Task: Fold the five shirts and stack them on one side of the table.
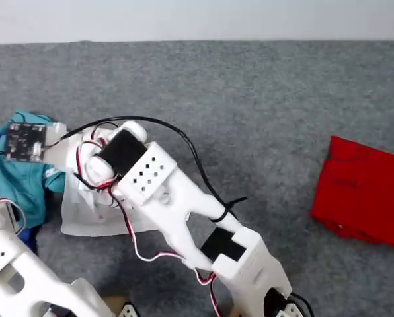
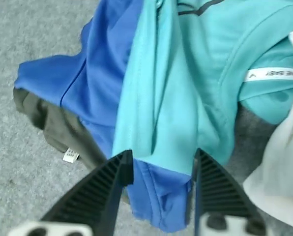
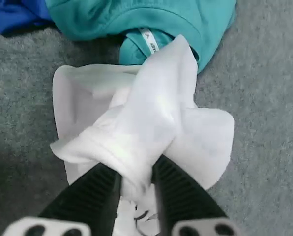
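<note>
My right gripper (image 3: 135, 172) is shut on a bunched fold of the white shirt (image 3: 151, 108), which is lifted off the grey table. That shirt (image 1: 91, 218) lies crumpled at the left under the right arm (image 1: 151, 178). Beside it are a teal shirt (image 1: 18, 178), a blue shirt (image 2: 92, 78) and a dark olive shirt (image 2: 53, 123), piled together. My left gripper (image 2: 162, 157) hangs open just over the edge of the teal shirt (image 2: 195, 73) and the blue one. A folded red shirt (image 1: 362, 191) lies at the right.
The grey felt table (image 1: 250, 99) stretches bare across the middle and back. The right arm crosses diagonally from the front, with a black cable (image 1: 190, 155) looping over it. The left arm (image 1: 18, 271) stands at the front left corner.
</note>
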Controlling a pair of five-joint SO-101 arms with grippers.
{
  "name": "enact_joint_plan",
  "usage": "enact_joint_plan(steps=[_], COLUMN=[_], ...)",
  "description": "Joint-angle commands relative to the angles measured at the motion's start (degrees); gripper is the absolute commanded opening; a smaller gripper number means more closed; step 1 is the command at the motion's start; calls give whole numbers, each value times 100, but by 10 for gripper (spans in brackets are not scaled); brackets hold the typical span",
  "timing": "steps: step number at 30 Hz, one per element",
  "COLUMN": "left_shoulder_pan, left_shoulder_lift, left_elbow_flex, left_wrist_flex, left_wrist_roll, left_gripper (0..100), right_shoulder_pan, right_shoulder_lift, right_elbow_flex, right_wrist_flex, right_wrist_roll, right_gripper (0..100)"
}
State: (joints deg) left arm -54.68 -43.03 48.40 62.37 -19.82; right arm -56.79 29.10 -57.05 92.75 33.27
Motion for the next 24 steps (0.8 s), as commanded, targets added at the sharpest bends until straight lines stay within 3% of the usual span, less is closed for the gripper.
enact_joint_plan(steps=[1,6,12,15,19,24], left_shoulder_pan=[-176,-105,695,1582,3279,4993], left_shoulder_lift=[-123,-123,-123,-123,-70,255], left_elbow_flex=[-224,-620,-1121,-1393,-1771,-1868], left_wrist_flex=[18,360,914,1266,1670,1618], left_wrist_roll=[0,0,0,0,-9,-202], left_gripper=[202,202,202,202,202,216], right_shoulder_pan=[312,734,1244,1789,2501,3143], right_shoulder_lift=[-453,-708,-963,-1112,-1191,-1560], right_elbow_flex=[-360,-422,-519,-484,-334,633], right_wrist_flex=[-57,453,980,1024,1024,1033], right_wrist_roll=[-738,-1081,-1081,-1081,-1081,-1081], right_gripper=[210,224,223,199,160,165])
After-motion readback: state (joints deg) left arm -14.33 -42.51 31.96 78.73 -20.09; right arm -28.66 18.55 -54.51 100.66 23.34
